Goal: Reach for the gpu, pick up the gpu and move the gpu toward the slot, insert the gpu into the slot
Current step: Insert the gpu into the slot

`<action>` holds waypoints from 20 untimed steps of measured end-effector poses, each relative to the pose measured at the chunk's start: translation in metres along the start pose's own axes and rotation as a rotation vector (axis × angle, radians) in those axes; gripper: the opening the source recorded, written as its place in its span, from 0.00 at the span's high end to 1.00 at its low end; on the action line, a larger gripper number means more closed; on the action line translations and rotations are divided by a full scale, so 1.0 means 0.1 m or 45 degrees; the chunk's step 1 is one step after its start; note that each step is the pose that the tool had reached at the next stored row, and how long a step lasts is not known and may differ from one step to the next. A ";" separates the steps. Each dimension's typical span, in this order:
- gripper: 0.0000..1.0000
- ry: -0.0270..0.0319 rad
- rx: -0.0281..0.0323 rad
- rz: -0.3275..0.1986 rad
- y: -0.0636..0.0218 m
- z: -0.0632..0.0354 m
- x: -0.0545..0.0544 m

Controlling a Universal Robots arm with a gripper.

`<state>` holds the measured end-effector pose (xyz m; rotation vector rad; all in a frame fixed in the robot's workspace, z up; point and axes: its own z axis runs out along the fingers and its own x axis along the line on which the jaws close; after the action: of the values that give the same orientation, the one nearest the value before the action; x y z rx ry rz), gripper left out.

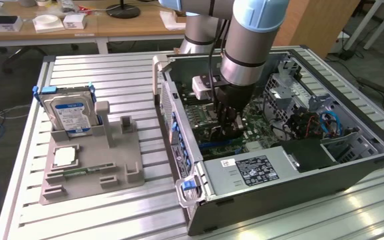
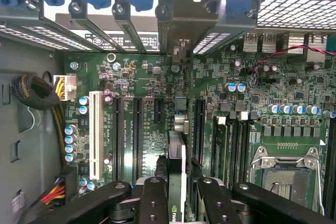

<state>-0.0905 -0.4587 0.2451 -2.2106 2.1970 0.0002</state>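
1. Gpu (image 2: 176,182) stands on edge between the black fingers (image 2: 152,203) of the claw (image 2: 176,208), which is clamped on it; in the wrist view its thin edge points down at the motherboard (image 2: 147,93).
2. Beneath the card lie the long black expansion slots (image 2: 137,135), a white slot (image 2: 96,132) beside them, and the open silver processor socket (image 2: 286,174) farther across the board.
3. In the exterior view the claw (image 1: 229,131) hangs inside the open computer case (image 1: 272,170), low over the board, with the arm (image 1: 252,45) rising above it.
4. At the exterior view's left, a grey fixture tray (image 1: 92,170) rests on the slatted desk (image 1: 98,75), well apart from the case.
5. On that tray, a blue-labelled hard drive (image 1: 72,115) stands upright and a small square processor chip (image 1: 65,156) lies flat.
6. Farther back stands a wooden table (image 1: 112,25) with small white boxes.
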 end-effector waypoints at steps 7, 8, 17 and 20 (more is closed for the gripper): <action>0.74 0.0016 -0.0010 0.000 0.004 0.039 0.00; 0.74 0.0011 -0.0007 0.000 0.003 0.049 0.00; 0.74 -0.0026 0.0009 0.000 0.001 0.027 0.00; 0.74 -0.0003 -0.0003 0.000 0.001 0.007 0.00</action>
<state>-0.0906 -0.4587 0.2445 -2.2108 2.1968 0.0007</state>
